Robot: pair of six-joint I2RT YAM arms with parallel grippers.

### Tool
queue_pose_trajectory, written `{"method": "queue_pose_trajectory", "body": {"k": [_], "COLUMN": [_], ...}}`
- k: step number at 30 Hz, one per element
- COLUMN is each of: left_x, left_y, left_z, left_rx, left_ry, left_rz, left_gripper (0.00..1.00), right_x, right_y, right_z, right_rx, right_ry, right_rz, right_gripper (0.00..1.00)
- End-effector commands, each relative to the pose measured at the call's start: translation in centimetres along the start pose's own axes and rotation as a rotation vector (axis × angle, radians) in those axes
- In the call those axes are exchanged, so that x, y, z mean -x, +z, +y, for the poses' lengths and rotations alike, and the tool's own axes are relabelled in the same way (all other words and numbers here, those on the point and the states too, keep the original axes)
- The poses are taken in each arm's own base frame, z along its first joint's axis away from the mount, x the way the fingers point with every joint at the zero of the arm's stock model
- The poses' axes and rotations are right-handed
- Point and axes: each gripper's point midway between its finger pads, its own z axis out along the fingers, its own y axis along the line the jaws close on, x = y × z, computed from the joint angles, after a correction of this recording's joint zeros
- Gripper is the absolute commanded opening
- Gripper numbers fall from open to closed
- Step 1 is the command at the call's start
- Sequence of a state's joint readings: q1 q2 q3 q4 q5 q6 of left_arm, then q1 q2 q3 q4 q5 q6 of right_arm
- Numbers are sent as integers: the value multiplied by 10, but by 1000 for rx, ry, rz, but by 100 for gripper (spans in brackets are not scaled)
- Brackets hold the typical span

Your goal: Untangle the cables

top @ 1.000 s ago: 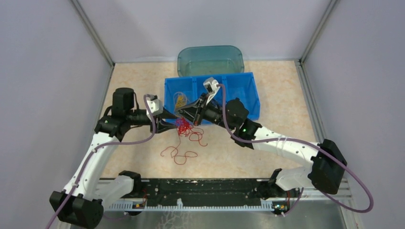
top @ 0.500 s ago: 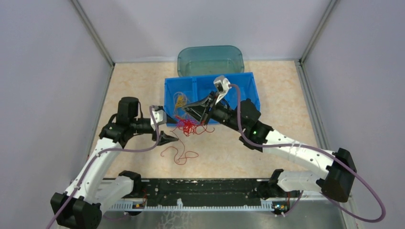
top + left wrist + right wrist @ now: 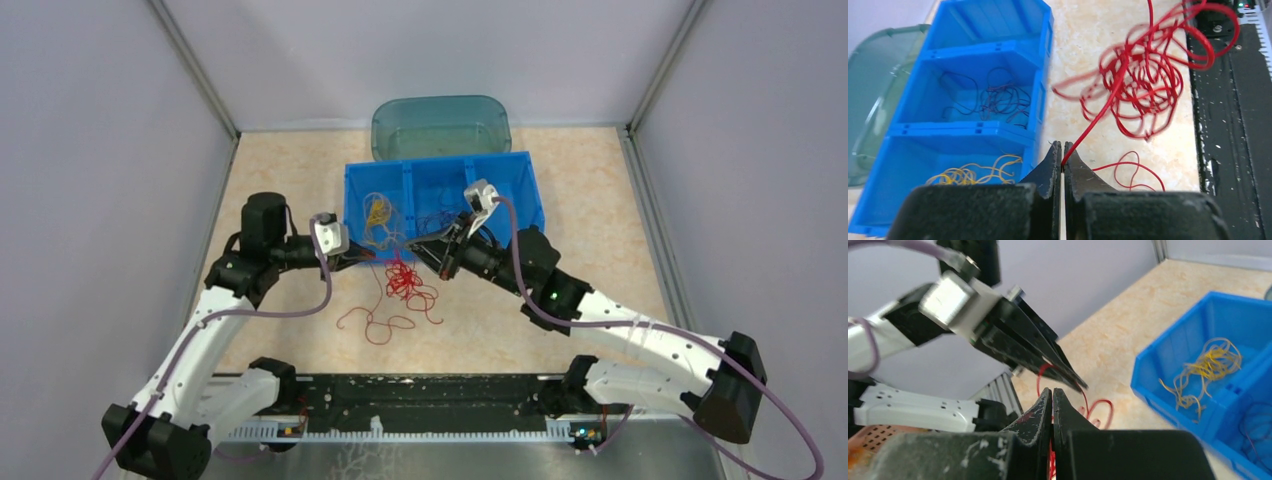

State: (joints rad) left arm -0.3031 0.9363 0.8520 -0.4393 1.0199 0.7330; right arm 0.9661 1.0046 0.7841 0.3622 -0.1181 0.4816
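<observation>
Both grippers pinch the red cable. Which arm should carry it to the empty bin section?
Right, probably. The right gripper sits nearer the blue bin's empty end section, while the left gripper pinches the red cable beside the yellow-filled end.

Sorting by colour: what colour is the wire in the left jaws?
The wire is red, clearest in left wrist view.

Left gripper (image 3: 372,258): we kept it in about the same place.
Right gripper (image 3: 425,250): we shifted it toward 4 o'clock.
Red cables (image 3: 403,281): drooping lower now.
</observation>
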Motion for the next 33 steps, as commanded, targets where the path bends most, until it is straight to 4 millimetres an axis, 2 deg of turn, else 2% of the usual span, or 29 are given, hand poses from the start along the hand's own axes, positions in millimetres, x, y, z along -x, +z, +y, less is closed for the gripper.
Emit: {"method": "queue_pose_trajectory", "body": {"k": [1, 3, 6, 8, 10, 13, 15, 19, 22, 27, 33], "left_x": [32, 41, 61, 71, 75, 77, 81, 93, 102, 104, 107], "left_y": [-10, -15, -23, -23, -19, -11, -6, -4, -6, -4, -1], "left_z": [21, 31, 37, 35, 29, 21, 14, 7, 1, -7, -10], "left_rx": [84, 121, 151, 146, 113, 80, 56, 41, 33, 16, 2], "left_ry": [120, 212, 378, 463, 529, 599, 633, 669, 687, 695, 687], "left_rz": [-13, 3, 0, -5, -3, 3, -7, -35, -58, -73, -83], "left_gripper": [0, 0, 0, 0, 0, 0, 0, 0, 0, 0, 0], "right_x": [-7, -25, -58, -66, -62, -36, -16, 7, 12, 5, -10], "right_y": [-16, -23, -36, -41, -41, -34, -27, -14, -8, -4, 6], "right_z": [-17, -28, -41, -39, -30, -11, 1, 10, 16, 40, 51], "right_rx": [-83, -113, -139, -111, -63, 18, 62, 98, 173, 335, 400], "right_ry": [-42, -54, -62, -74, -97, -142, -163, -177, -114, -2, 46], "right_rz": [18, 70, 162, 190, 188, 112, 43, -12, -20, -12, 19], "right_gripper": [0, 1, 12, 29, 41, 57, 62, 63, 57, 55, 50]}}
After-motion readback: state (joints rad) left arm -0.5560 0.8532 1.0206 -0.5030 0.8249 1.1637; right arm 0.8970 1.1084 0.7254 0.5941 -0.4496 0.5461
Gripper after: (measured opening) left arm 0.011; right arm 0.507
